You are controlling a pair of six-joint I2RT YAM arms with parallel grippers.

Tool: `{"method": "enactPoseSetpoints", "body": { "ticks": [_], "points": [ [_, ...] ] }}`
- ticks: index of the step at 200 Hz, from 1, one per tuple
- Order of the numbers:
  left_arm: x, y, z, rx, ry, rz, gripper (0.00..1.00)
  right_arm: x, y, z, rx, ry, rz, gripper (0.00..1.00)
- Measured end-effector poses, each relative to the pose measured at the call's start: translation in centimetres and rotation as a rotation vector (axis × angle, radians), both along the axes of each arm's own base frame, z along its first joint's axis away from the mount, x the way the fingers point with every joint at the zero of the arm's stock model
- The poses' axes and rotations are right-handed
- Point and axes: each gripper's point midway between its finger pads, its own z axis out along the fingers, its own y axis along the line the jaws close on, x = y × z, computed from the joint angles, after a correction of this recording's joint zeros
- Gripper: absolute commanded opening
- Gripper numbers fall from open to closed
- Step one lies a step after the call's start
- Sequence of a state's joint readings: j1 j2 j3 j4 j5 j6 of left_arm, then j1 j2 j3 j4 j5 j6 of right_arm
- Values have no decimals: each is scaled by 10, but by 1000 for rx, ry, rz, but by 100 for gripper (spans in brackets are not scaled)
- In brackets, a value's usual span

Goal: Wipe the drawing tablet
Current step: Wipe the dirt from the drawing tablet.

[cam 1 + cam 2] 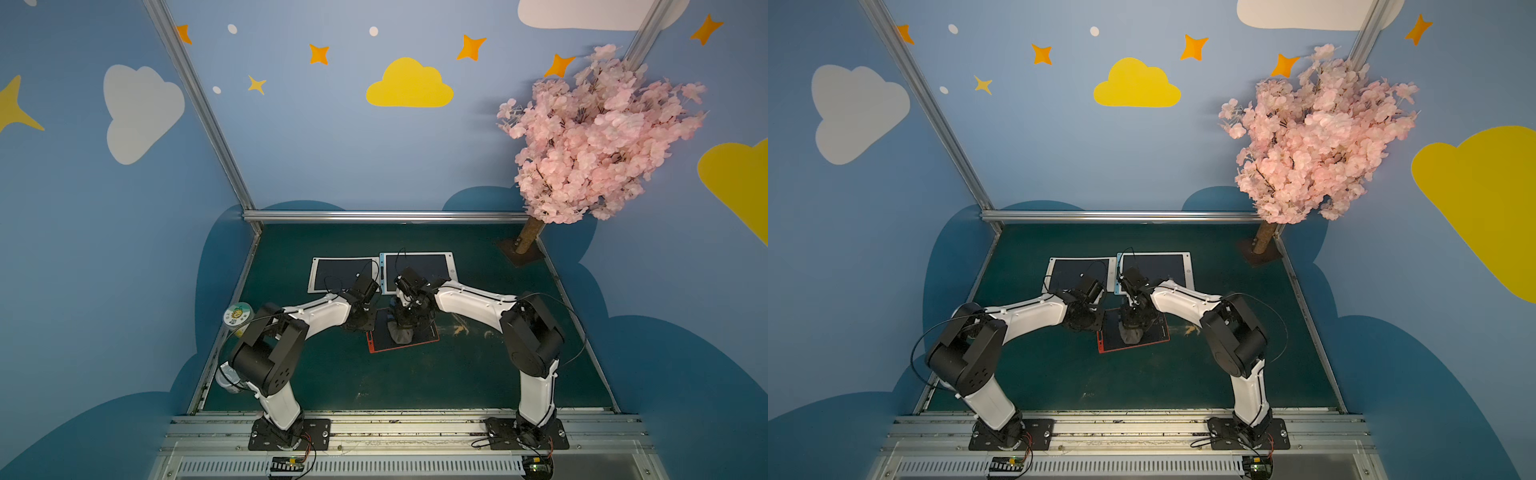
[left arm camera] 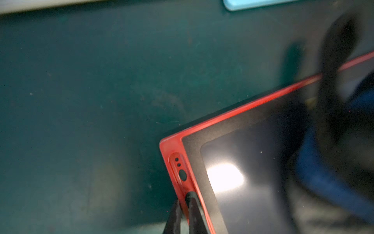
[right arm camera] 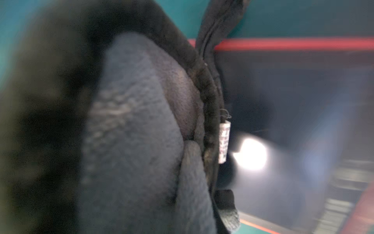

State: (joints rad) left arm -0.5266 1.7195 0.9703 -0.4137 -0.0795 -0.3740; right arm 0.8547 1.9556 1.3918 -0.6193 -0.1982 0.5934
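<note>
Drawing tablet (image 1: 382, 343), red-framed, at table (image 1: 332, 374) middle, long axis left-right. Left gripper (image 2: 184, 199) pressed together, tips on its left short edge. Right gripper (image 1: 402, 322) clamped on cloth (image 1: 401, 336), directly above mid-screen; strokes judged sideways.

This is looking like a robot lab's staged test cell (a booth dressed up as a nursery). Blue walls (image 1: 332, 145) are carrying painted clouds, a yellow cloud (image 1: 409, 85) among them, and orange stars (image 1: 319, 54), while bare aluminium framing (image 1: 382, 216) is running up the corners and across 12 o'clock. A fake pink blossom tree (image 1: 598, 137) is standing at about 2 o'clock on the dark green surface (image 1: 374, 382). A left arm (image 1: 316, 311) and a right arm (image 1: 469, 299) are rising from plates bolted to a metal rail (image 1: 407, 428) at 6 o'clock, with loose cables trailing.
</note>
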Motion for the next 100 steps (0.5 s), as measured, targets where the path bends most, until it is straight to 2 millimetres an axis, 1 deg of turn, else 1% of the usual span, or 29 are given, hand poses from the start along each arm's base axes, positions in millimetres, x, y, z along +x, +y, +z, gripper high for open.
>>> {"method": "enactPoseSetpoints", "body": {
  "ticks": [10,17,25,37,49,60,77,88,100],
  "points": [
    [0,0,0,0,0,0,10,-10,6,-1,11,14,22,0],
    [-1,0,0,1,1,-1,10,-13,7,-3,12,18,27,0],
    [-1,0,0,2,3,-2,10,-13,4,-5,16,21,21,0],
    [-1,0,0,2,2,-3,10,-10,-8,-7,25,32,-3,0],
    [-1,0,1,2,2,-3,10,-3,-28,-7,30,44,-47,0],
    [-2,0,1,2,3,-5,10,7,-53,-7,28,47,-102,0],
    [-3,0,1,3,7,-6,10,16,-86,-6,8,45,-173,0],
    [-4,-1,1,3,8,-8,10,19,-102,-5,-13,35,-200,0],
    [-4,-1,1,3,8,-8,10,19,-113,-4,-39,22,-209,0]
  ]
}}
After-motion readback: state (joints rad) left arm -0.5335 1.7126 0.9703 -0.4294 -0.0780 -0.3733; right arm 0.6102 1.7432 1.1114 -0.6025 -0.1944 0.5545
